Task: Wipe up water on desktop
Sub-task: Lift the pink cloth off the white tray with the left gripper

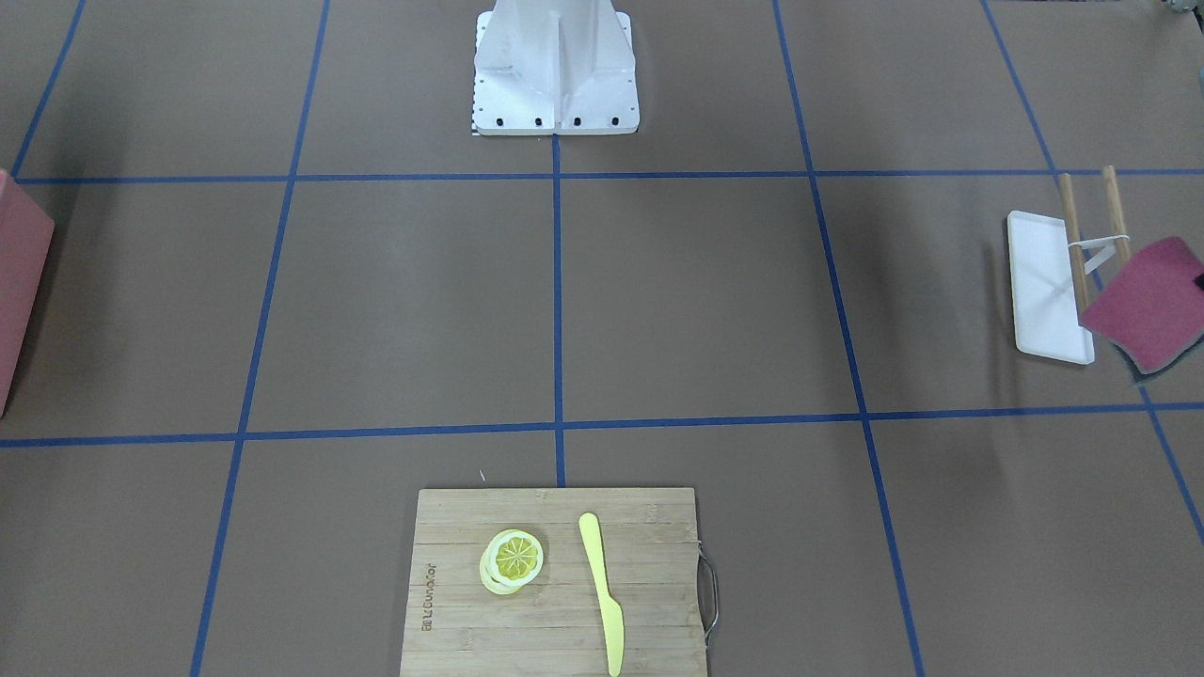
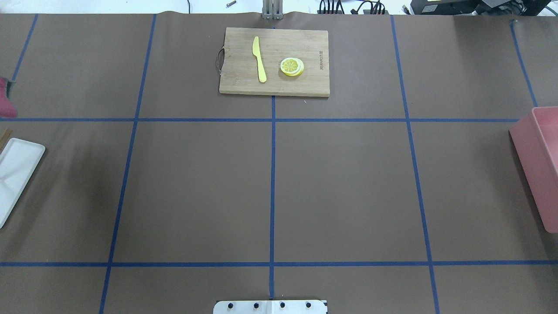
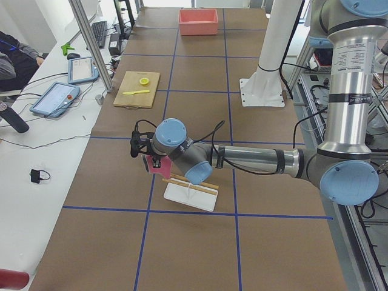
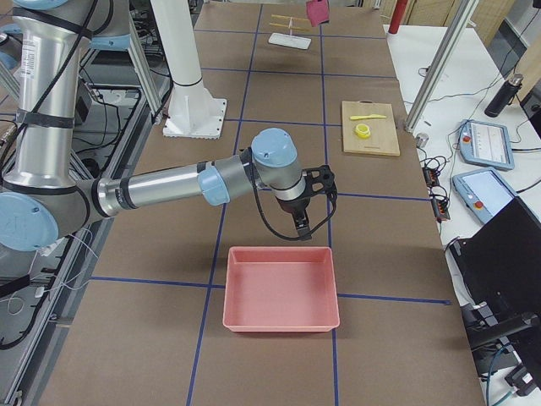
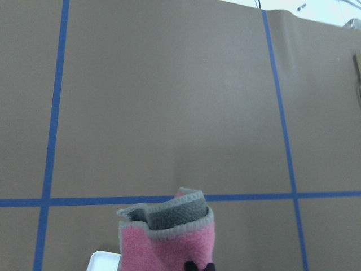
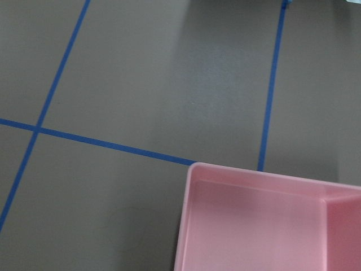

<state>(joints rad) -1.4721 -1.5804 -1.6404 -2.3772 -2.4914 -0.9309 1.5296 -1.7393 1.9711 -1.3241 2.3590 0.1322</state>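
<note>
The desktop (image 1: 705, 301) is a matte brown surface crossed by blue tape lines; I can make out no water on it in any view. My left gripper (image 5: 197, 266) is shut on a folded pink cloth (image 5: 169, 243) with a grey edge and holds it above the desktop, beside the white tray. The cloth also shows at the right edge of the front-facing view (image 1: 1152, 301) and in the exterior left view (image 3: 159, 168). My right gripper (image 4: 302, 224) hangs above the desktop just beyond the pink bin's far rim; I cannot tell whether it is open or shut.
A white tray (image 1: 1049, 287) with two wooden sticks (image 1: 1072, 240) lies under the cloth. A bamboo cutting board (image 1: 555, 649) holds lemon slices (image 1: 514, 558) and a yellow knife (image 1: 602, 588). A pink bin (image 2: 538, 161) stands on the robot's right. The robot base (image 1: 555, 70) is at the middle.
</note>
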